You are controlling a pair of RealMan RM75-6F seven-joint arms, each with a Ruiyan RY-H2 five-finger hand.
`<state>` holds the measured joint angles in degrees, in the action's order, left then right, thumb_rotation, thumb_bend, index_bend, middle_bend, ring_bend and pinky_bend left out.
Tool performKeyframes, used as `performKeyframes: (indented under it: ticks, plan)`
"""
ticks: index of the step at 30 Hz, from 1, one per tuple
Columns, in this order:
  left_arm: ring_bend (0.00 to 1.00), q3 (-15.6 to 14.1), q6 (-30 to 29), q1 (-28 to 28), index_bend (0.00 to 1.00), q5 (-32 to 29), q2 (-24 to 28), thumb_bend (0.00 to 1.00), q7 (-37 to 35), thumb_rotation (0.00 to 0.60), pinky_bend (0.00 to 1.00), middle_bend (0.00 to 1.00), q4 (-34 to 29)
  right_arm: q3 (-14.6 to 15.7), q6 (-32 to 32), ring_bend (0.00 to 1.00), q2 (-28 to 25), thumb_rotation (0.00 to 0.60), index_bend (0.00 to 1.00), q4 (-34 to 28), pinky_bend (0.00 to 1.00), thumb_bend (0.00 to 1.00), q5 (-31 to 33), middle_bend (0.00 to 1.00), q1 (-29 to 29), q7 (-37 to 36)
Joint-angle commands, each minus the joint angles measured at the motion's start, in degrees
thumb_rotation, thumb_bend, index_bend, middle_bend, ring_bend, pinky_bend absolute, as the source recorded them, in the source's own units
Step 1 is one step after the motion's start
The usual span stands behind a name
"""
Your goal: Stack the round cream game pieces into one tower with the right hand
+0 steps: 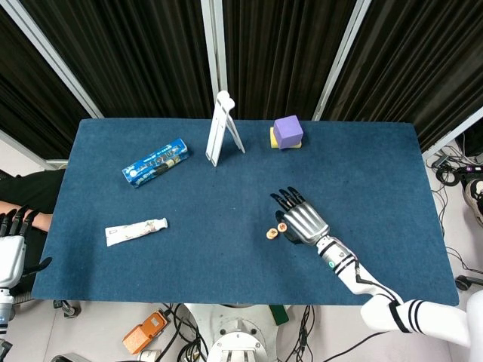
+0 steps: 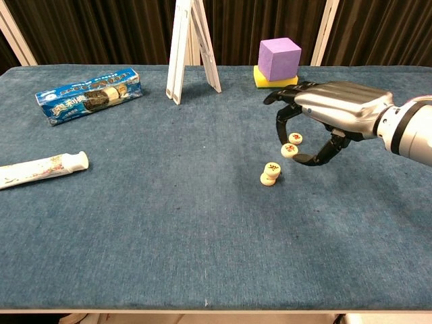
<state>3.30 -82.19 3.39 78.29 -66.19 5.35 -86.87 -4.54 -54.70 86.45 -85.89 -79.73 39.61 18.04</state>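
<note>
Two round cream game pieces sit as a short stack near the middle of the blue table. My right hand hovers just right of the stack and pinches a third cream piece between thumb and a finger, slightly above the cloth. Behind it, under the fingers, another cream piece lies flat on the table. My left hand hangs off the table's left edge, fingers apart and holding nothing.
A blue biscuit packet and a toothpaste tube lie on the left. At the back stand a white folding stand and a purple cube on a yellow block.
</note>
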Motion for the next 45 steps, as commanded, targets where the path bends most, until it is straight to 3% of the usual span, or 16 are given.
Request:
performKeyframes:
  ticks: [1,36,41,45]
  plan:
    - [0.01,-0.04,-0.03,-0.04,0.1,0.02,-0.07,0.03,-0.05,0.6,0.0,0.03,0.01,0.57,1.05,0.0,-0.62,0.6,0.53,-1.54,0.03,0.49,0.3,0.13,0.48,2.38]
    - [0.01,0.05,0.47,-0.05,0.1,-0.33,-0.54,0.03,-0.88,0.6,0.0,0.03,1.24,0.2,2.43,0.0,2.86,0.6,0.47,0.84,0.03,0.49,2.82,0.13,2.6,5.59]
    - [0.01,0.08,0.45,-0.06,0.1,-0.31,-0.51,0.03,-0.89,0.6,0.0,0.03,1.23,-0.93,0.25,0.0,1.7,0.6,0.46,1.41,0.03,0.49,3.55,0.13,1.59,4.27]
    - [0.01,0.11,0.55,0.1,0.1,-0.18,-0.57,0.03,-0.81,0.6,0.0,0.03,1.15,-2.61,1.06,0.0,2.02,0.6,0.44,5.85,0.03,0.44,7.82,0.13,1.65,5.33]
